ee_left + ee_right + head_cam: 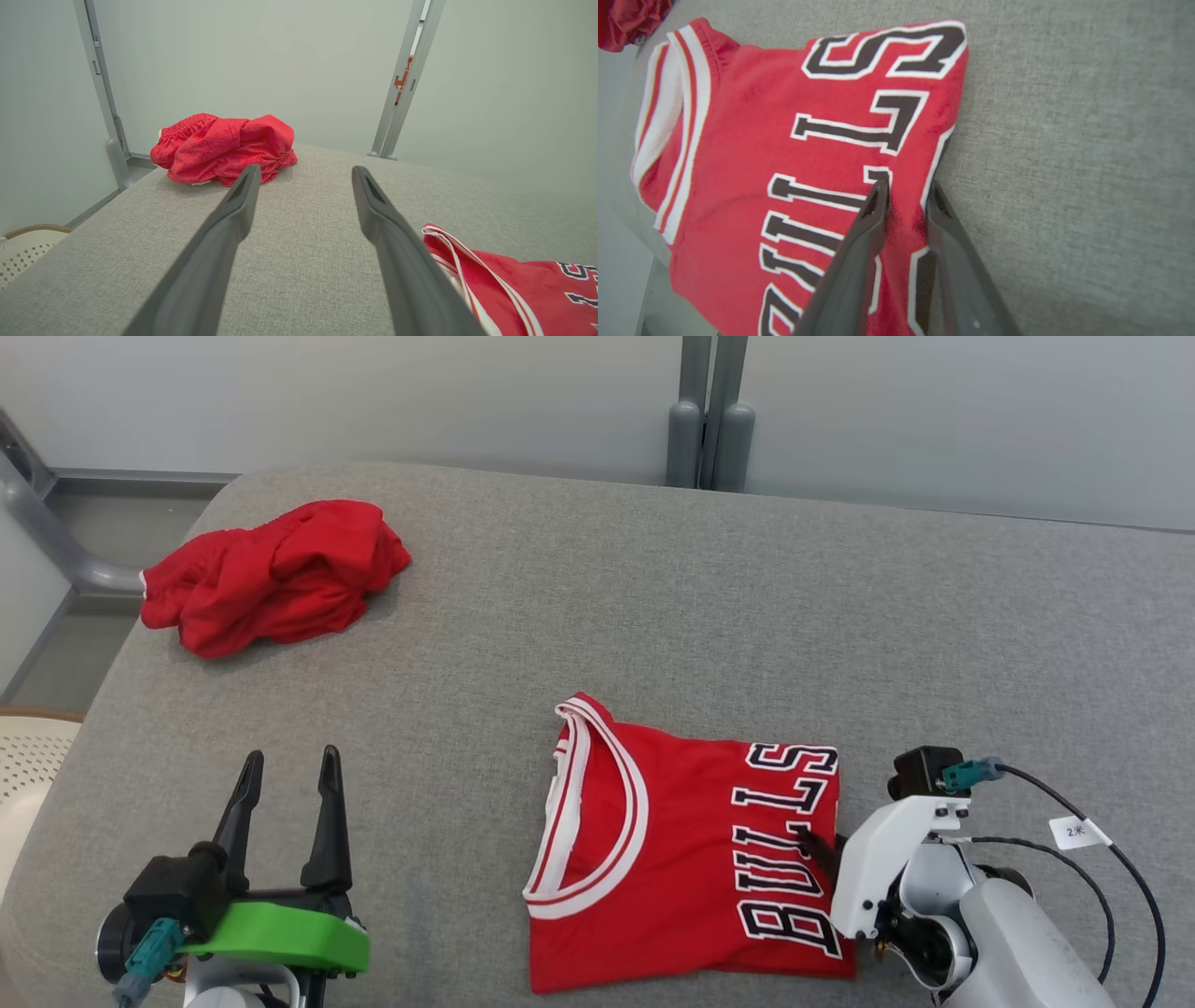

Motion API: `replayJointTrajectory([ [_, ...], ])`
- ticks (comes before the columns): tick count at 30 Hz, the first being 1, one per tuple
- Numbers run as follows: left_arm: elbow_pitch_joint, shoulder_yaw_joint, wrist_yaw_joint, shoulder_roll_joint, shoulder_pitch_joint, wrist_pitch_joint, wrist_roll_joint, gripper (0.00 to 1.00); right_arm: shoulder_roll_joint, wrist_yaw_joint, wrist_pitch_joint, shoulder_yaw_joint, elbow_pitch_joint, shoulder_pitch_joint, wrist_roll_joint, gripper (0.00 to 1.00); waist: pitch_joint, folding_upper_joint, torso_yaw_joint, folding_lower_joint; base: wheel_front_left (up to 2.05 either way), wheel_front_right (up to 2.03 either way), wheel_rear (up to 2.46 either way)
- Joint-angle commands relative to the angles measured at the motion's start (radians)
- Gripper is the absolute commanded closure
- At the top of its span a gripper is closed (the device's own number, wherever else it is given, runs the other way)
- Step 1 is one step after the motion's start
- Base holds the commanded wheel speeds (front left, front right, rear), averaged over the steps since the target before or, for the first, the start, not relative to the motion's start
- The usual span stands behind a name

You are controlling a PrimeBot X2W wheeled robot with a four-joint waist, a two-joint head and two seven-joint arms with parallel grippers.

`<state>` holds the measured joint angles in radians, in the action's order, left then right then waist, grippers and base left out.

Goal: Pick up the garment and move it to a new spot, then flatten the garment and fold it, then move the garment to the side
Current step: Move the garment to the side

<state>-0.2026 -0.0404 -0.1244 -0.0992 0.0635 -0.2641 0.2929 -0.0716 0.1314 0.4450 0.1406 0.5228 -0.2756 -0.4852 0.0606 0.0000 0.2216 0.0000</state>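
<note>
Head view: two garments, heap (275, 574), jersey (681, 840); left pincer (289, 761) wide, right pincer (908, 189) pinching jersey.

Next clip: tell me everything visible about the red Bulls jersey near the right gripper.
The jersey is red, mesh-like fabric with black, white-outlined BULLS lettering and a white-and-red striped neckline. It lies folded into a flat, roughly square packet on the grey padded surface, neckline toward the robot's left. The right gripper pinches its right edge, cloth between the fingers. The crumpled red garment lies apart.
</note>
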Motion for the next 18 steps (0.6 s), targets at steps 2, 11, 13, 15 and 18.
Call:
replayJointTrajectory([
  [2,-0.003,-0.004,-0.005,0.003,0.017,0.0,-0.011,0.0,0.003,-0.001,-0.022,-0.006,-0.022,0.0,0.016,1.0,0.0,0.0,-0.023,0.0,0.0,0.0,0.0],
  [11,0.029,-0.074,-0.007,0.011,0.053,0.0,-0.015,0.0,-0.067,-0.001,-0.087,-0.013,-0.106,-0.065,0.039,1.0,0.013,0.0,-0.189,0.0,0.0,0.0,0.0],
  [13,0.032,-0.095,-0.008,0.013,0.067,0.0,-0.012,0.0,-0.086,-0.001,-0.093,-0.017,-0.113,-0.08,0.032,1.0,0.022,0.0,-0.241,0.0,0.0,0.0,0.0],
  [15,0.032,-0.12,-0.008,0.013,0.086,0.0,-0.007,0.0,-0.1,-0.001,-0.102,-0.027,-0.117,-0.087,0.03,1.0,0.03,0.0,-0.283,0.0,0.0,0.0,0.0],
  [18,0.037,-0.143,-0.008,0.007,0.109,0.0,-0.003,0.0,-0.111,-0.001,-0.114,-0.03,-0.121,-0.107,0.023,1.0,0.05,0.0,-0.347,0.0,0.0,0.0,0.0],
])
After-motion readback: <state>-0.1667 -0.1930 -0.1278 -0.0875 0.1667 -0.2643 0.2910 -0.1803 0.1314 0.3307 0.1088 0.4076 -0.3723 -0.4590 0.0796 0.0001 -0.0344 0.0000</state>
